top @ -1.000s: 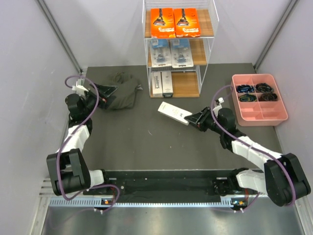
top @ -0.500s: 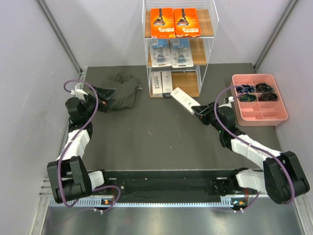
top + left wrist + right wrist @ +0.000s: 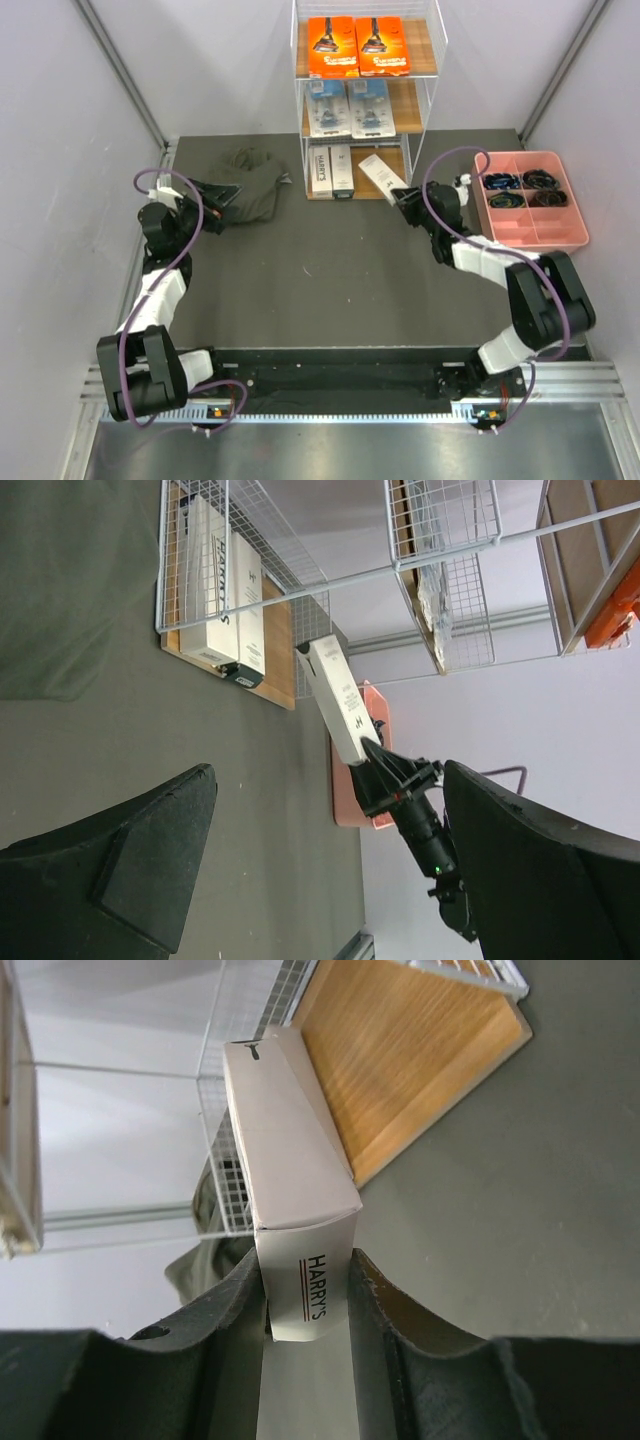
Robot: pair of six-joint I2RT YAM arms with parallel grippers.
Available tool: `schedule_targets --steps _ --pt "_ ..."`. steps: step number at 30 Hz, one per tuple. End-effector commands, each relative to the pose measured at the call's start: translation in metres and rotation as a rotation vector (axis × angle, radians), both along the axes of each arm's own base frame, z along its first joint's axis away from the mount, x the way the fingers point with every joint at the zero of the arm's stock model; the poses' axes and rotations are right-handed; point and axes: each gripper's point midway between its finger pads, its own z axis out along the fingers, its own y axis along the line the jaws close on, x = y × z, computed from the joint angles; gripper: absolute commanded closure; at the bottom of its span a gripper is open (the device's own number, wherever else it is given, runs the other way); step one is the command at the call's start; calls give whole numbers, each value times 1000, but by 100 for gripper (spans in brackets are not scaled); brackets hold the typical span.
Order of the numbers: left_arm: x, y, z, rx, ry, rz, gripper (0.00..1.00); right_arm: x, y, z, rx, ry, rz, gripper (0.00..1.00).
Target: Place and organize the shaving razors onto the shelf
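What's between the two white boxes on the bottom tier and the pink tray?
In the top view, a third white box, tilted and clamped in the right tool, with that arm's wrist nearer the pink tray.

Left end effector (image 3: pixel 222 190) spread; right end effector (image 3: pixel 403 196) clamped.

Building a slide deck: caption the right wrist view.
Right fingers clamp a slim white razor box, angled toward the shelf's lowest wooden tier.

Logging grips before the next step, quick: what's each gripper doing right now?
Left gripper: open, empty.
Right gripper: shut on a white box.
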Motion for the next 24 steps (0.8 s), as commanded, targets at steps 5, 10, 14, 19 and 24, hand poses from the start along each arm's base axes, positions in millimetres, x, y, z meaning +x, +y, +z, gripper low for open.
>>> schedule_targets --steps 5,10,14,19,24 --pt "-4 -4 15 11 -58 -4 1 50 3 5 33 -27 -62 99" --pt "-8 -3 10 18 -58 12 1 64 10 -12 49 -4 -62 99" --pt "-9 -2 9 21 -67 23 1 74 16 -31 74 24 -56 99" --pt "-8 -3 12 15 -78 20 1 88 25 -47 87 53 -48 98" --pt "-9 -3 14 -2 -86 20 1 98 36 -56 85 78 -22 94"
